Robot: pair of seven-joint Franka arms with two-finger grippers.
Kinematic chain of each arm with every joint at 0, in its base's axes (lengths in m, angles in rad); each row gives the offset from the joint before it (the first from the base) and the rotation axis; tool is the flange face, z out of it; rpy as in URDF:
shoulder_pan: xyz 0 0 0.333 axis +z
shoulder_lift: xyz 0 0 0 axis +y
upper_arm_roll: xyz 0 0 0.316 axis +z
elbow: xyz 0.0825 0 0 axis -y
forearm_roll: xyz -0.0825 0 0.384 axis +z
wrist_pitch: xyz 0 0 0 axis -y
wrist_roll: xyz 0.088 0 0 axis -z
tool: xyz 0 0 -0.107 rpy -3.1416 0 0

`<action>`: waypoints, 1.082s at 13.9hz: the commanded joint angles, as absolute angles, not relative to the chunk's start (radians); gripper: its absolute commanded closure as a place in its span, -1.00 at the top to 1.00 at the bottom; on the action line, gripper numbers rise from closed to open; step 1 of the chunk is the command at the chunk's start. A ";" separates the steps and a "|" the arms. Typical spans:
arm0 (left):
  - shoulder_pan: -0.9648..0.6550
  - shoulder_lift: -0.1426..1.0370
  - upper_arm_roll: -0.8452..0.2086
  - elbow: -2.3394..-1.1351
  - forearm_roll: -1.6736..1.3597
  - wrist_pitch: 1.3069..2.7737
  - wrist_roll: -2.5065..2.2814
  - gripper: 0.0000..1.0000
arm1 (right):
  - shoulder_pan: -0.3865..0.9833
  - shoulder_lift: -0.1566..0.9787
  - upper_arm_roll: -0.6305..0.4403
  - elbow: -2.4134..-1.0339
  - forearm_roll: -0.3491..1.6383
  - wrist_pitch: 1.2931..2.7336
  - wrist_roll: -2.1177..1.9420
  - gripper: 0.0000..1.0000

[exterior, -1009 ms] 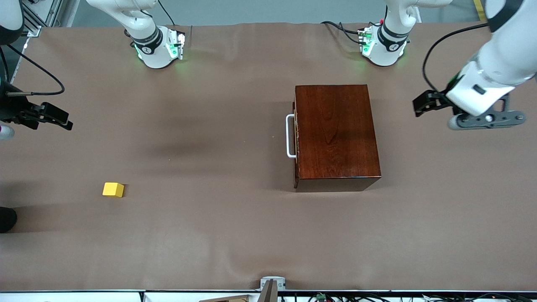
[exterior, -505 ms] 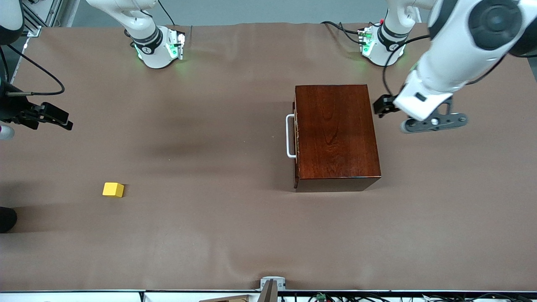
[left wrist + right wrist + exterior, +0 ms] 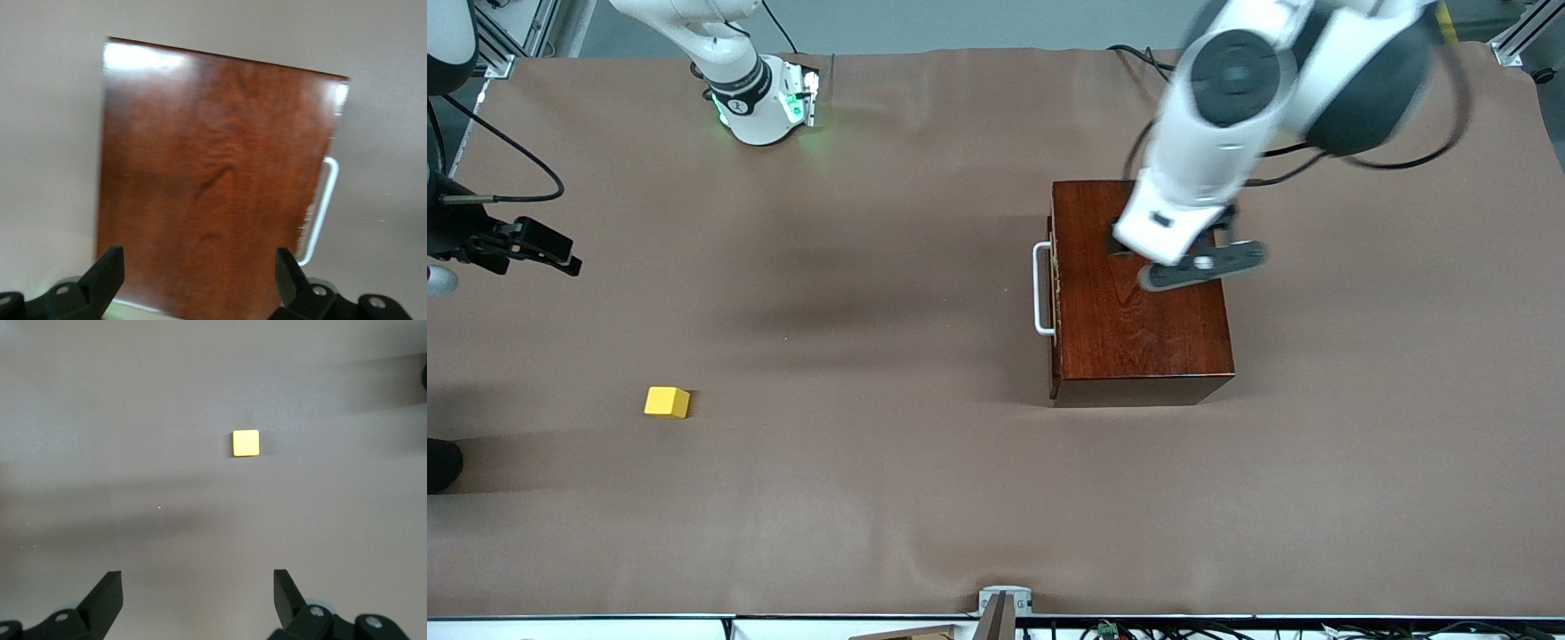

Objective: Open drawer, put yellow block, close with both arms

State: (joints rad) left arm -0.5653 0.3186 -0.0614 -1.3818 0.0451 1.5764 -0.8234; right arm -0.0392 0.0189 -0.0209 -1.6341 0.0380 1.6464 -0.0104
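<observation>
— Any brand, label or lettering you can read anywhere?

— None that is legible. The glossy dark reddish-brown wooden box point(image 3: 1143, 293) has plain grained faces, and the small bright yellow cube point(image 3: 667, 402) is plain too.

— Where do the task's things lie?

— The box sits on the brown table point(image 3: 889, 498) toward the left arm's end. Its drawer point(image 3: 1055, 284) is pushed in flush, and the white U-shaped bar handle point(image 3: 1040, 289) faces the right arm's end of the table. The yellow cube lies bare on the table toward the right arm's end, well apart from the box and nearer to the front camera than the handle.

— And the left arm?

— It reaches out from its base at the table's far edge, elbow high, wrist pointing down. The left gripper point(image 3: 197, 280) hangs over the top of the box, touching nothing, its black fingers point(image 3: 107, 273) spread wide with only the wood grain between them.

— The right one?

— The right gripper point(image 3: 198, 600) waits up in the air at its own end of the table — it looks straight down on the cube, which lies clear of it. Its fingers point(image 3: 107, 597) stand wide apart and empty.
</observation>
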 commanded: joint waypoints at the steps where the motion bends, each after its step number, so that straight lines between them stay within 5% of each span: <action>1: -0.652 0.409 -0.052 -1.324 0.100 1.644 -0.928 1.00 | -0.040 0.005 -0.017 -1.643 0.023 1.641 -0.008 1.00; 7: -0.799 0.584 -0.040 -1.259 0.173 1.843 -1.091 1.00 | -0.040 0.005 -0.017 -1.643 0.023 1.641 -0.008 1.00; 15: -0.885 0.702 -0.035 -1.265 0.300 1.841 -1.083 1.00 | -0.040 0.005 -0.017 -1.643 0.023 1.641 -0.008 1.00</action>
